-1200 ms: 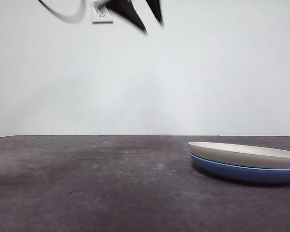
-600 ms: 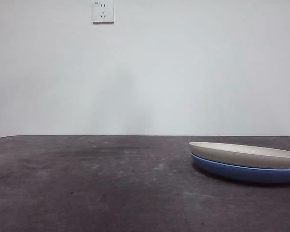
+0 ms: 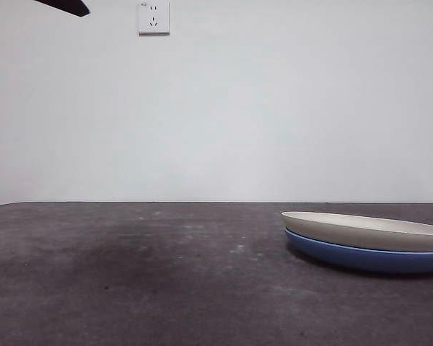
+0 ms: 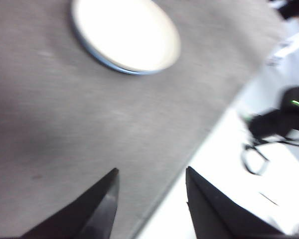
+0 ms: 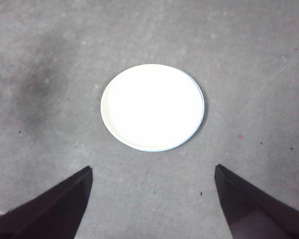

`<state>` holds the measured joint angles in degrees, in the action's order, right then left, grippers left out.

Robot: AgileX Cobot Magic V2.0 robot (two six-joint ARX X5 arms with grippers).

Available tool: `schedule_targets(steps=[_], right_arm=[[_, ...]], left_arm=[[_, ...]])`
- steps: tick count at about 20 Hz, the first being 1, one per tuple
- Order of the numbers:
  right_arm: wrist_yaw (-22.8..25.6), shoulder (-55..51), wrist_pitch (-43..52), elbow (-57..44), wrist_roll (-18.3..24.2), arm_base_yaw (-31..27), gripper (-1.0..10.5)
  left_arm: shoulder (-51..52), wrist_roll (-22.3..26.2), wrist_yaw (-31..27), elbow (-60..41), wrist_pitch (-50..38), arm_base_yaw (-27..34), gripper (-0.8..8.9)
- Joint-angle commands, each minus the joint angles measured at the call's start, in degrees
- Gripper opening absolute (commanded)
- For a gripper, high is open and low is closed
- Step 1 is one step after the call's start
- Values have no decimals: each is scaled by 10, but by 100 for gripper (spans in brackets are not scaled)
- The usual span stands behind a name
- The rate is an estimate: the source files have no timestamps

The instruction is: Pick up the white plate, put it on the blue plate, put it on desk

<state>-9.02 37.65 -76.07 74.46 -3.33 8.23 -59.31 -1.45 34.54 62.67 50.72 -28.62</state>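
Observation:
The white plate (image 3: pixel 368 229) lies stacked on the blue plate (image 3: pixel 361 257) at the right of the desk (image 3: pixel 166 274). In the right wrist view the white plate (image 5: pixel 152 107) covers the blue plate, of which only a thin rim (image 5: pixel 201 94) shows. My right gripper (image 5: pixel 153 168) is open and empty, high above the stack. My left gripper (image 4: pixel 152 169) is open and empty, high near the desk's edge, far from the white plate (image 4: pixel 125 32) and the blue plate's rim (image 4: pixel 104 60). That view is blurred. A black arm tip (image 3: pixel 65 6) shows at the front view's top left corner.
A wall socket (image 3: pixel 153 16) sits on the white wall behind the desk. In the left wrist view the desk's edge (image 4: pixel 199 139) runs diagonally, with a black device and cables (image 4: pixel 279 122) on the pale floor beyond it.
One second ago black jaws hung at the top of the front view. Half a second ago they were gone. Now a black tip shows at the top left corner. The plates have not moved.

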Motion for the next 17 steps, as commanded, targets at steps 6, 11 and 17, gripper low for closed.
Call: schedule_targets(steps=[6, 11, 17], right_arm=[[-19, 5, 11, -81, -33, 2, 394], [2, 22, 103, -167, -81, -1, 394], [-1, 182, 234, -197, -62, -34, 393]], left_arm=[[2, 14, 50, -38, -42, -3, 218], [2, 15, 50, -38, -43, -3, 218], [2, 15, 50, -38, -40, -3, 218]])
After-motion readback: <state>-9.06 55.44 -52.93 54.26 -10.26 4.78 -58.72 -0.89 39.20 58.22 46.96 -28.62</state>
